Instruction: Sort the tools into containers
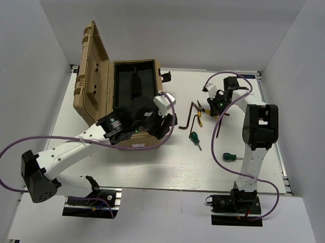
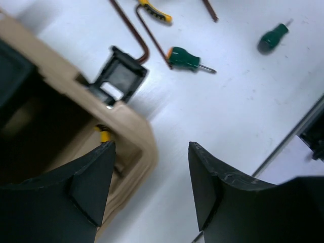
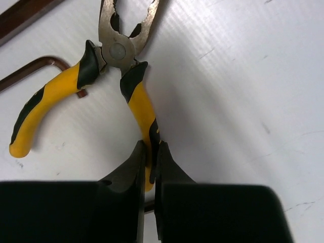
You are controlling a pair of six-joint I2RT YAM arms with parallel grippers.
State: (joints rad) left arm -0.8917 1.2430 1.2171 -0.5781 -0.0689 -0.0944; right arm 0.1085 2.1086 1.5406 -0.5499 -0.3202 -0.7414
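On the white table lie yellow-and-black pliers [image 3: 119, 50] [image 1: 197, 114], their handles spread. My right gripper [image 3: 151, 147] [image 1: 208, 108] is shut on one handle. A dark hex key [image 3: 48, 62] [image 1: 185, 123] lies beside the pliers. A green screwdriver [image 1: 195, 138] [image 2: 185, 58] and a stubby green one [image 1: 230, 156] [image 2: 273, 38] lie nearer the arms. My left gripper [image 2: 151, 147] [image 1: 166, 125] hangs open and empty over the front right corner of the tan case [image 2: 134, 129] [image 1: 94, 80]. Something yellow [image 2: 105, 135] shows inside that corner.
The case's lid stands open to the left, and its black latch [image 2: 119, 76] sticks out onto the table. Purple cables loop around both arms. White walls close in the table on three sides.
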